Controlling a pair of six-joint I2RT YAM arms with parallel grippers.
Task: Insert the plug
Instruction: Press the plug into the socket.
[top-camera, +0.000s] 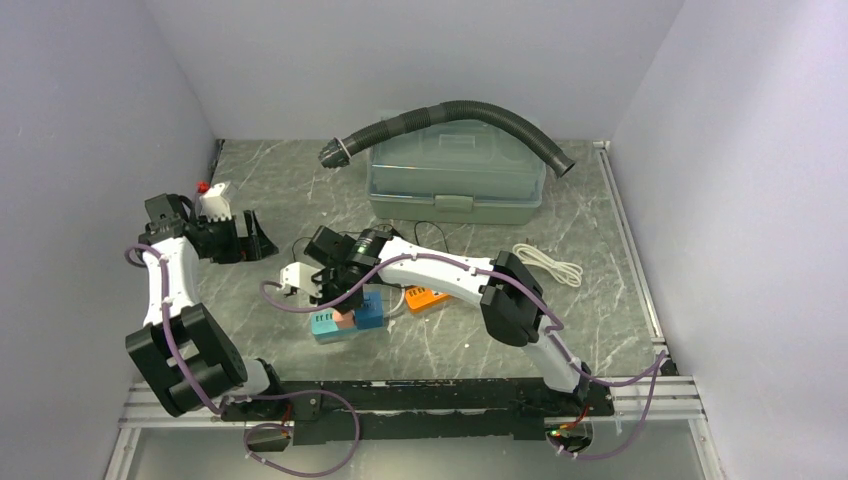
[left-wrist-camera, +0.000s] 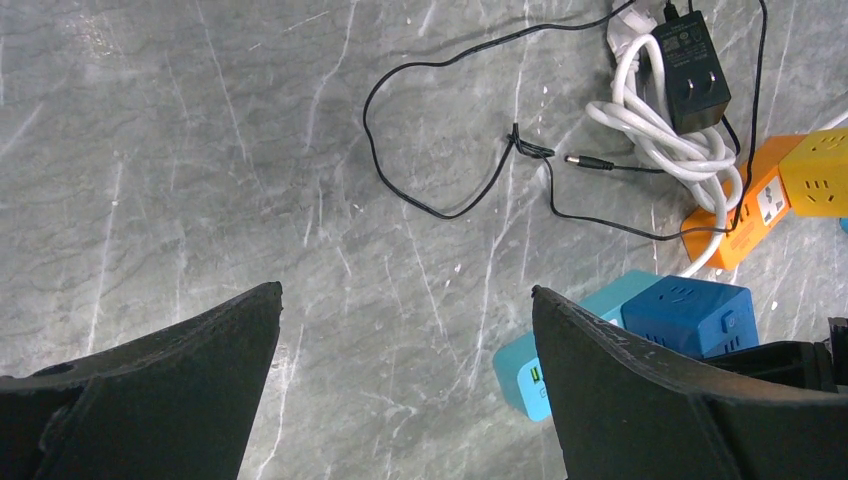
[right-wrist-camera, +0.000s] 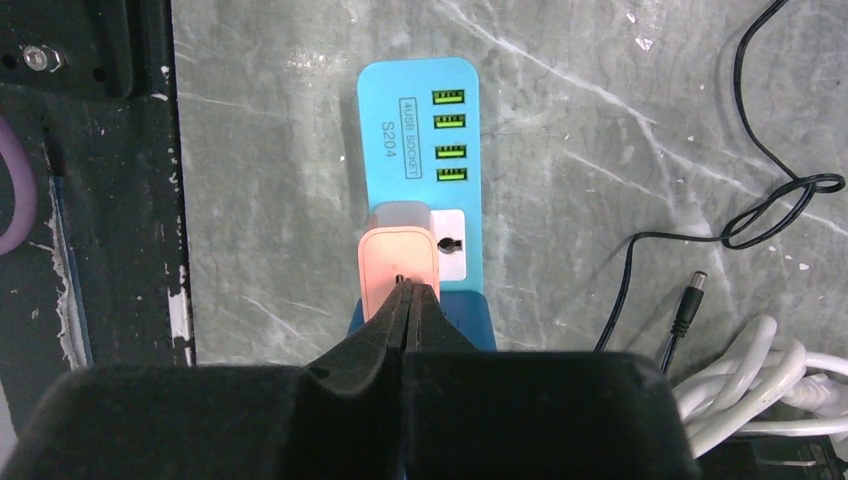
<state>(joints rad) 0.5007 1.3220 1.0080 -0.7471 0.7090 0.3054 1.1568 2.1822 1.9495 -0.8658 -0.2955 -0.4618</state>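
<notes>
Salmon-pink rectangular plug (right-wrist-camera: 400, 262) atop light-blue plastic power strip (right-wrist-camera: 420, 150), near centre. Right fingers (right-wrist-camera: 385, 335) pressed together, gripping nothing, tips on plug. Left fingers (left-wrist-camera: 200, 345) spread wide, empty. Best pressed straight down, evenly.

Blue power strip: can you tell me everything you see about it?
The power strip is light blue, smooth like plastic, with a rounded end. It lies flat on the grey table. Its label reads 4USB SOCKET S204, beside four green USB ports. Then comes a white socket, and a darker blue block at the other end. A pink plug sits on it beside the white socket, the shut right gripper over the plug.
</notes>
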